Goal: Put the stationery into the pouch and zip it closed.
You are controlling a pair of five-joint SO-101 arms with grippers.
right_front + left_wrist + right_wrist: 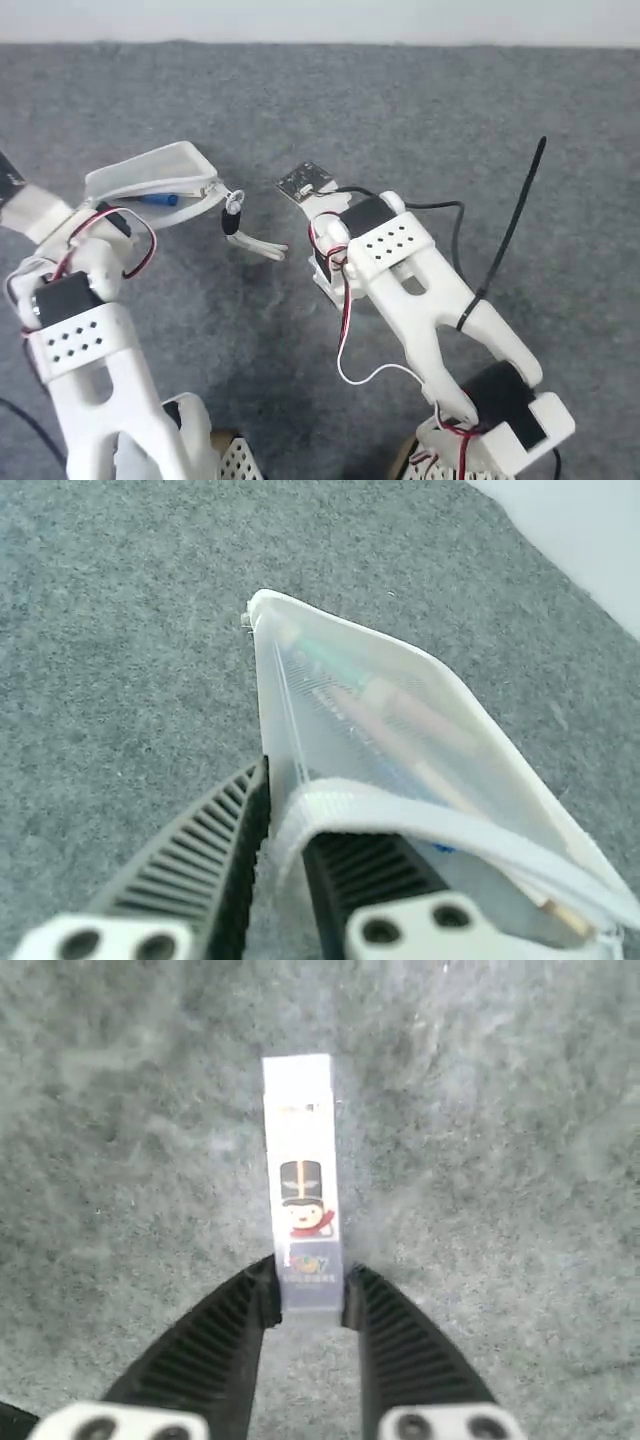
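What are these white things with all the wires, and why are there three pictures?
They are two robot arms standing on a grey carpet. One picture is taken from above and looks down on both arms. The other two come from small cameras on each arm's wrist, so you see the black pincers up close. The left gripper pinches the edge of a see-through pouch, which is open and has pens inside. The right gripper squeezes a little white block with a toy soldier drawn on it, maybe an eraser. A white cord lies on the carpet next to the pouch.
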